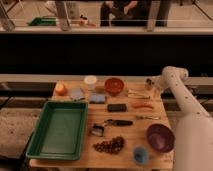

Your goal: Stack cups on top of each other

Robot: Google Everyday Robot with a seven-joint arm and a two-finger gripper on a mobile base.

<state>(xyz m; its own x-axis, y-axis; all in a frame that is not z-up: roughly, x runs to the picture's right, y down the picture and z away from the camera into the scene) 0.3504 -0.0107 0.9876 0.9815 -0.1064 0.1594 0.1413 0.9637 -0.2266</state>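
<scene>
A small light blue round cup [140,154] stands at the table's front edge, just left of the purple bowl. A small dark silvery metal cup [97,130] sits near the middle of the table, right of the green tray. The two cups are apart. My gripper [149,83] hangs at the far right back corner of the table, well away from both cups. The white arm [176,90] runs down the right side.
A green tray [57,130] fills the left side. A wide purple bowl [160,137] is front right and a red bowl [114,85] is at the back. Cutlery [138,93], a black block [116,107], a black-handled tool [119,122], sponges [77,93] and dark beads [110,145] lie around.
</scene>
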